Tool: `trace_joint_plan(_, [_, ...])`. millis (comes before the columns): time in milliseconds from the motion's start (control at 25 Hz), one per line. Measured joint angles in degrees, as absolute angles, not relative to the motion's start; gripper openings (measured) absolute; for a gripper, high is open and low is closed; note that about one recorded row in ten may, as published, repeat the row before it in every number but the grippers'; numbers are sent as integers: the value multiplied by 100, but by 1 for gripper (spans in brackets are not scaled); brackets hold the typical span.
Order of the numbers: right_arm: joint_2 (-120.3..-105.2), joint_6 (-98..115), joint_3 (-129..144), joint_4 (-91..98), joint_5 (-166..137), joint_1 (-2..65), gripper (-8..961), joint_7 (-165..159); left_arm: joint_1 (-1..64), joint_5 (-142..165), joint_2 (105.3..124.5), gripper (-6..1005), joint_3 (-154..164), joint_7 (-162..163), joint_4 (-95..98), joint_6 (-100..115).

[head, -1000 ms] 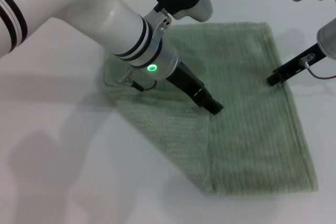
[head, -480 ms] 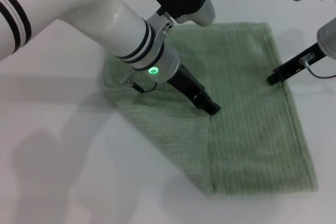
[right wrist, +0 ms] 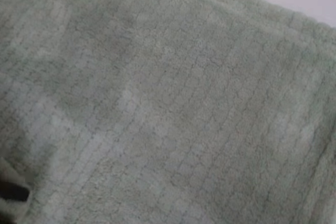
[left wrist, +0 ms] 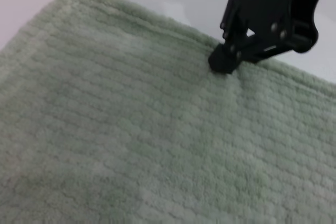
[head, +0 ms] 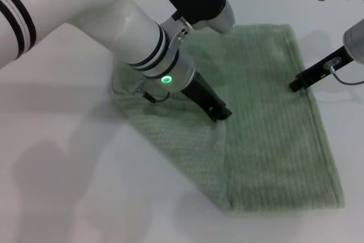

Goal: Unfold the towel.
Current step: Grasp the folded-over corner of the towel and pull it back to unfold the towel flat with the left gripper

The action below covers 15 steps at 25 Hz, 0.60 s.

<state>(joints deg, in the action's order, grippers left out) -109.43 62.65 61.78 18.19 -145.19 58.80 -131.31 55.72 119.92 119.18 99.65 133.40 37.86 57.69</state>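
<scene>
The pale sage-green ribbed terry towel lies flat on the white table, its left part folded over. The left gripper touches the fold's edge, partly open and closing. The right gripper presses the towel's right hem.

The big green towel lies flat on the white table, with the left gripper pressing its black tip down near the towel's middle and the right gripper touching the towel's right edge.
</scene>
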Motion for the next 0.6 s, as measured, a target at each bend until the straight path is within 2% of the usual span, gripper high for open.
trace_joint_plan(200, [-10942, 6266, 6178, 1820, -14519, 5883, -3, -13131, 5565, 11993, 11918, 183, 10038, 13309, 3787, 5775])
trace_joint_plan(440, [-10942, 6267, 6178, 1819, -14519, 5886, -3, -13131, 5526, 11973, 11918, 32, 10092, 13234, 3830, 5797])
trace_joint_plan(600, [-10942, 6267, 6179, 1819, -14519, 5886, -3, -13131, 5513, 11942, 11918, 32, 10061, 13224, 3863, 5840])
